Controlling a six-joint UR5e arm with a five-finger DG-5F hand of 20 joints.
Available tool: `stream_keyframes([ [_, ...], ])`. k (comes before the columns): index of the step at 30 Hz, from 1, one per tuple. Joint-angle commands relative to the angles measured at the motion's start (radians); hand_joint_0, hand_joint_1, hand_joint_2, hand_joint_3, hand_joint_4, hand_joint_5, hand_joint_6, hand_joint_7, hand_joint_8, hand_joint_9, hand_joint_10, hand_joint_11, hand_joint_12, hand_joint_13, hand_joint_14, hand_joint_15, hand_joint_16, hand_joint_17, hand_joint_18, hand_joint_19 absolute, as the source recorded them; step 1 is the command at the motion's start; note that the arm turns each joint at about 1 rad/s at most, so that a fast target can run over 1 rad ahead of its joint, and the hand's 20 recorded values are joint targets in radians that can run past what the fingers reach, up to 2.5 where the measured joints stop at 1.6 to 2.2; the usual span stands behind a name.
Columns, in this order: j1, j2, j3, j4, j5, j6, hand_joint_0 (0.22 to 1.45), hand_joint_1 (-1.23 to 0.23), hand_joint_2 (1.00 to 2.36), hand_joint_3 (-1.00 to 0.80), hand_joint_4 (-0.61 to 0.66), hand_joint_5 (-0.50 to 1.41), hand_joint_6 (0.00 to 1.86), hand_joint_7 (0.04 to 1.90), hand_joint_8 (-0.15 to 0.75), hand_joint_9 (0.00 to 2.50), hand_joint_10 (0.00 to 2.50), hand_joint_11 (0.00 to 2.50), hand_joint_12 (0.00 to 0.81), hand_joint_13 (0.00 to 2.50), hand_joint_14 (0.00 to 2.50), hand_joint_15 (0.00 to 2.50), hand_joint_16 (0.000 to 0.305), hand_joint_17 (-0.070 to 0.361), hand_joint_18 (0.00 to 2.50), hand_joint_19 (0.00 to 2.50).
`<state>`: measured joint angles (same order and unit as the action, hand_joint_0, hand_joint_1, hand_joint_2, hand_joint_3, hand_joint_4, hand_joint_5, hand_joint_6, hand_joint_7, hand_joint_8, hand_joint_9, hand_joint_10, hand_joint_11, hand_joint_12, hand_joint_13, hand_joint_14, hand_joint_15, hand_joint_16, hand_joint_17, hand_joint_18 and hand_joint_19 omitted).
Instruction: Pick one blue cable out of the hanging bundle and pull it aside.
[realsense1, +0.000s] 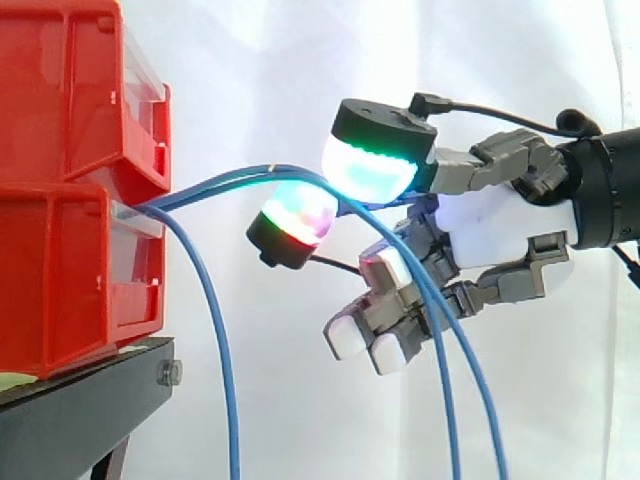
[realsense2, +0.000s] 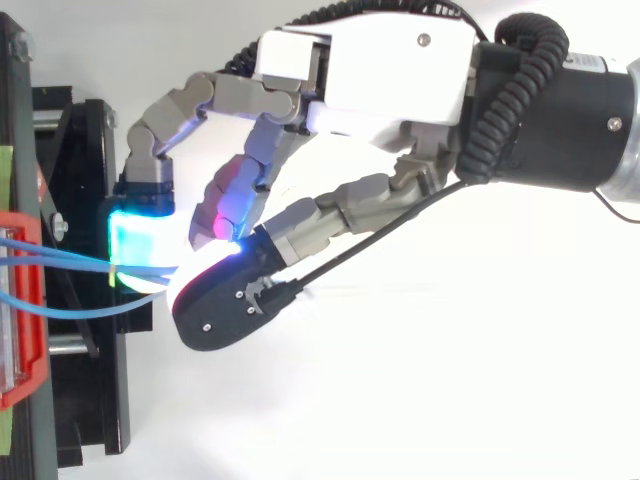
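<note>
Room: a white curtain (realsense1: 250, 60) fills the background of my side view, plain and evenly lit. From the top view the ground under the work reads as flat white.

Surface: a black stand (realsense1: 80, 410) at the left, with a bolt (realsense1: 170, 373) in its front edge. It carries two red bins (realsense1: 60, 280) stacked one on the other, each with a clear front panel (realsense1: 135, 260). From above I see the stand's dark frame (realsense2: 90, 380) and a red bin rim (realsense2: 25, 300) at the left edge.

Task's thing: the blue cables (realsense1: 225, 180) come out where the two bins meet. One strand (realsense1: 230, 400) drops straight down just beside the stand. The rest arch to the right, away from the bins, and fall in front of the palm.

Hand (realsense1: 500, 225): it enters from the right, palm toward the bins. Two fingers (realsense1: 370, 165) reach forward, one pad glowing cyan-green above and one glowing red, green and magenta below. They are closed together on the arching cables, which run between the pads at the top of the arch. The glow hides the contact, so I cannot tell how many strands are pinched. The other fingers curl under the palm, white-tipped, holding nothing. In the top view the hand (realsense2: 380, 70) sits close to the stand, and the cables run into the bright spot between the pads.
</note>
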<state>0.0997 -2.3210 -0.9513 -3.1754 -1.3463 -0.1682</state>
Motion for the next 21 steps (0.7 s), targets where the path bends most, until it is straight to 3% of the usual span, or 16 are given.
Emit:
stream_keyframes([
  [1,0.0,0.0,0.0,0.0,0.001,-0.001,0.57,-0.68,1.0,-0.48,-0.19,-0.08,0.89,0.91,0.181,1.28,0.02,0.6,0.223,0.87,0.02,0.47,0.041,0.092,0.75,0.55],
  [14,0.0,0.0,0.0,0.0,0.001,0.004,0.56,-0.67,1.02,-0.31,-0.03,-0.05,0.84,0.96,0.288,1.33,0.01,0.3,0.214,0.95,0.02,0.42,0.043,0.096,0.75,0.53],
  [21,0.002,0.0,0.0,0.0,0.002,-0.001,0.57,-0.67,1.02,-0.31,-0.04,-0.05,0.84,1.06,0.277,1.33,0.02,0.39,0.229,0.95,0.02,0.44,0.043,0.097,0.76,0.53],
])
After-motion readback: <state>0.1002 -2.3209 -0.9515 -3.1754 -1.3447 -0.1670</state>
